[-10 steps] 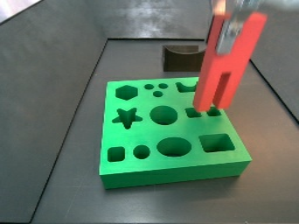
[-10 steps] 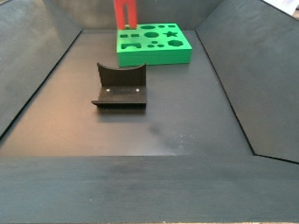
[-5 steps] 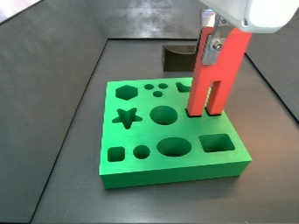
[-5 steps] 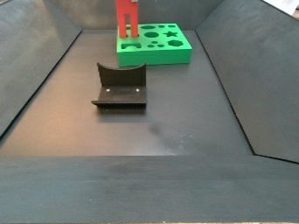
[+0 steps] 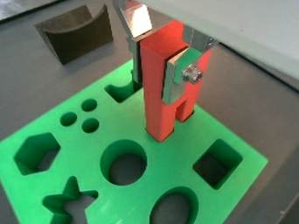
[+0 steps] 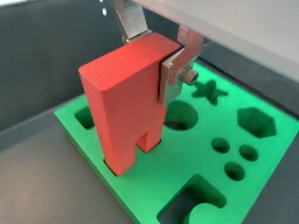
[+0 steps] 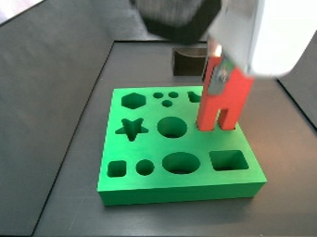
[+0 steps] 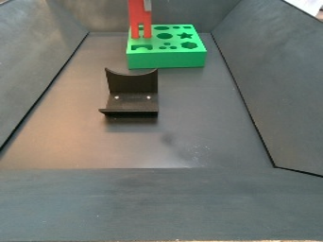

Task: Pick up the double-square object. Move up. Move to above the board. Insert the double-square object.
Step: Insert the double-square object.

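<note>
The double-square object (image 5: 162, 83) is a red-orange bar held upright, forked end down. It also shows in a wrist view (image 6: 122, 109) and in both side views (image 7: 225, 100) (image 8: 136, 21). My gripper (image 5: 160, 52) is shut on its upper part; silver fingers (image 6: 177, 63) press its sides. The two prongs reach down to the top of the green board (image 7: 136, 153), at its two small square holes near one edge. How deep they sit I cannot tell. The board lies at the far end of the floor (image 8: 190, 55).
The fixture (image 8: 130, 95), a dark L-shaped bracket, stands mid-floor in a side view. A dark notched block (image 7: 188, 61) sits behind the board, also in a wrist view (image 5: 76, 33). Sloped dark walls (image 8: 38, 76) ring the floor.
The gripper has come down with the bar; its prongs moved from just above the board onto the two square holes. The board has shifted slightly.
</note>
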You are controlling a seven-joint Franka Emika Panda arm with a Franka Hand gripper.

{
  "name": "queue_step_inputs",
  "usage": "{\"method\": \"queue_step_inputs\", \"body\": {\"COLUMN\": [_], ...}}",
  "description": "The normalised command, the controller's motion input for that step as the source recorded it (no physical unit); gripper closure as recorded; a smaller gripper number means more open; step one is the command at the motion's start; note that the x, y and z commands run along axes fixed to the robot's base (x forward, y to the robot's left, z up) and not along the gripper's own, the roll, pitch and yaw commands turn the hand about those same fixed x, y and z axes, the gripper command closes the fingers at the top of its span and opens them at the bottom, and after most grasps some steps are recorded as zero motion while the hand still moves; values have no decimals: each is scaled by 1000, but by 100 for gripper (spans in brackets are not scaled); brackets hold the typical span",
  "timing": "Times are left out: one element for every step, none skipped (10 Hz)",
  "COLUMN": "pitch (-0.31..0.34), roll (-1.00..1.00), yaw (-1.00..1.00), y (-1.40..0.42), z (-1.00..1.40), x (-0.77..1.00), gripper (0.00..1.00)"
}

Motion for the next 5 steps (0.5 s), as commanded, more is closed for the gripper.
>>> {"method": "queue_step_inputs", "body": {"pitch": [0, 0, 0, 43, 0], "roll": [187, 169, 171, 39, 0], "yaw": [0, 0, 0, 0, 0], "y": [-23, 0, -26, 0, 0], "z": [-891, -966, -983, -154, 0], "x": [0, 40, 6, 51, 0], "gripper": [100, 100, 100, 100, 100]}}
